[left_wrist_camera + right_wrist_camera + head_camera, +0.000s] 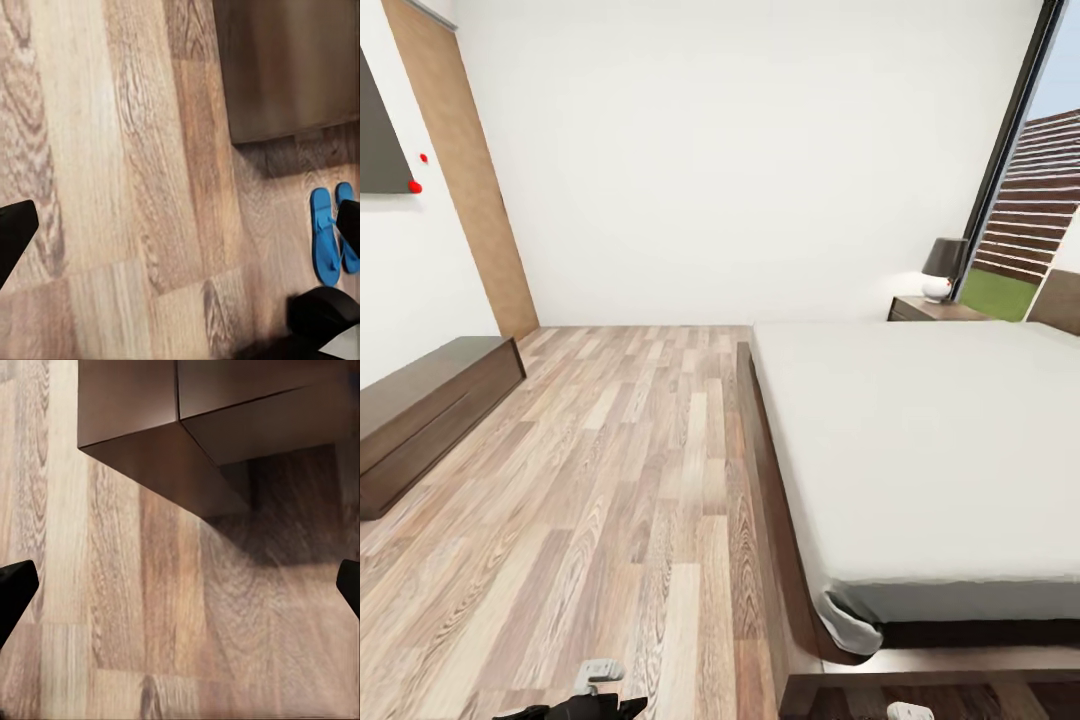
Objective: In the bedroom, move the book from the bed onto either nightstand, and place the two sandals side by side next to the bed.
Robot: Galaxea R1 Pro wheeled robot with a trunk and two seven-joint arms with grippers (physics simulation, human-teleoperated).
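White walls and a light wood-plank floor (610, 480) make up the bedroom in the head view, with the bed (920, 450) filling the right half of the frame, its grey mattress bare with no book on it. At the upper right, beyond the bed, the nightstand (930, 309) carries a dark-shaded lamp (943, 268) beside the tall window (1050, 190). A longer low cabinet (430, 410) runs along the left wall.

Seen from the left wrist, the two blue sandals (331, 232) lie close together and parallel on the planks at the right edge of the frame, near a dark brown corner of furniture (292, 67) at the upper right. The left gripper (184, 232) is spread wide, its fingertips at opposite frame edges, nothing between them.

From the right wrist, a dark wooden corner (195, 435) sits above bare floor. The right gripper (180, 592) is likewise wide apart and empty.
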